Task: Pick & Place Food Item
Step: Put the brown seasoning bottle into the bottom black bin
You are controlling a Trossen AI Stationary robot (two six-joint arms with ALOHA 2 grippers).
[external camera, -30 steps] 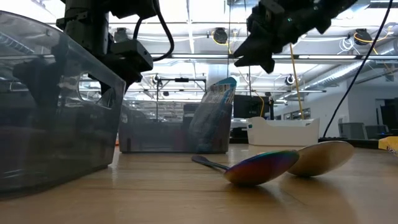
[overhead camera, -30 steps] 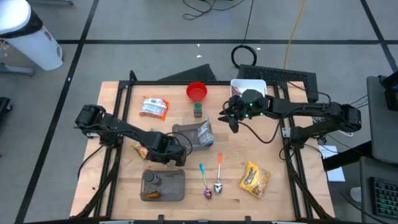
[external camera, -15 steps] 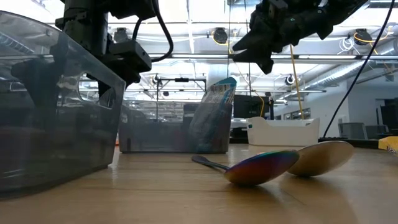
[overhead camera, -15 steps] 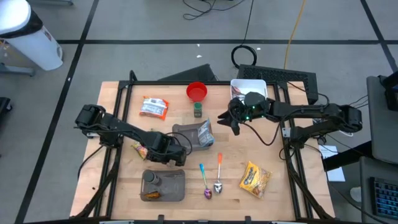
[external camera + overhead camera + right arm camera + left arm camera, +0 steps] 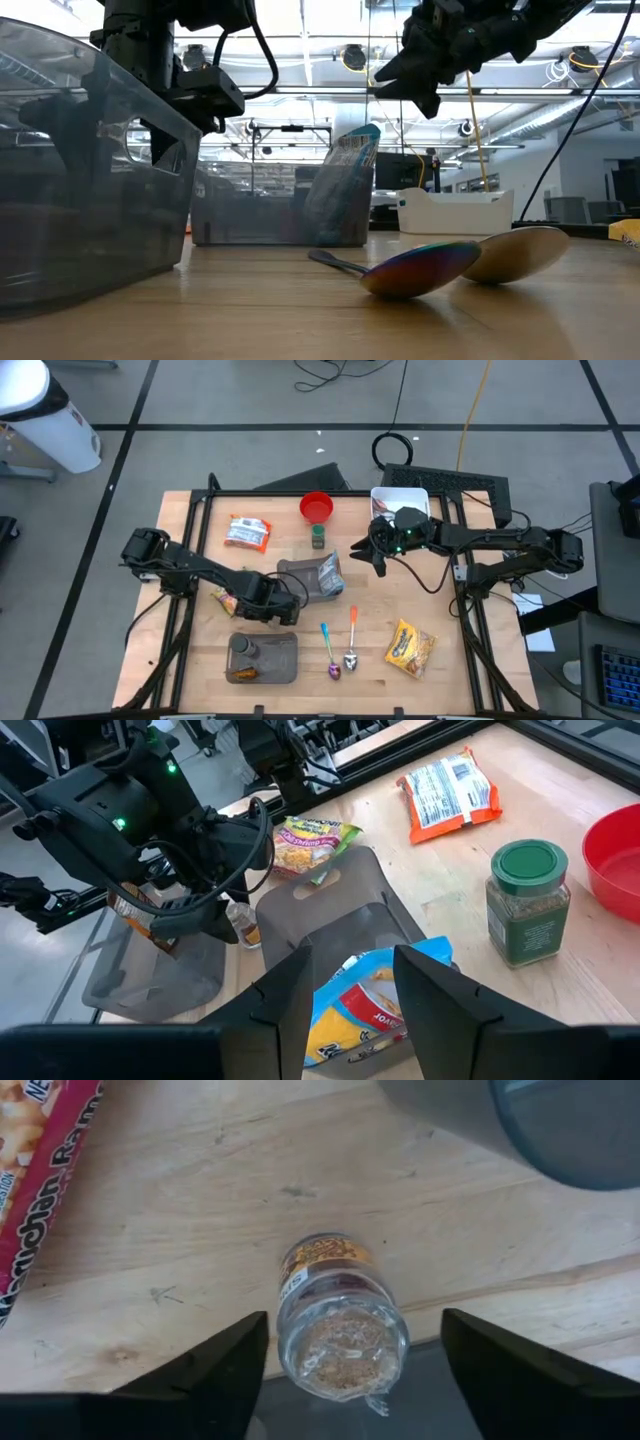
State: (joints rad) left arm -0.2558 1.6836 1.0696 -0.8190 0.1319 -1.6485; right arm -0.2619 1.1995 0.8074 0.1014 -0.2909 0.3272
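Observation:
A small spice jar (image 5: pixel 340 1315) with a clear cap and an orange label stands on the wooden table beside the near grey bin (image 5: pixel 262 658). My left gripper (image 5: pixel 355 1330) points down over the jar, open. One finger stands on each side of the jar, apart from it. The same jar (image 5: pixel 242 923) shows below the left arm in the right wrist view. My right gripper (image 5: pixel 364 552) hangs open and holds nothing, high above the table to the right of the far grey bin (image 5: pixel 303 578). That bin holds a blue packet (image 5: pixel 331 571).
A ramen packet (image 5: pixel 224 600) lies left of my left gripper. At the far side are an orange packet (image 5: pixel 247 532), a red bowl (image 5: pixel 317 508), a green-lidded jar (image 5: pixel 318 538) and a white tray (image 5: pixel 400 498). Two spoons (image 5: pixel 341 650) and a yellow packet (image 5: pixel 410 648) lie near the front.
My right gripper has tipped a little upward, closer to level, while staying in the same place above the table.

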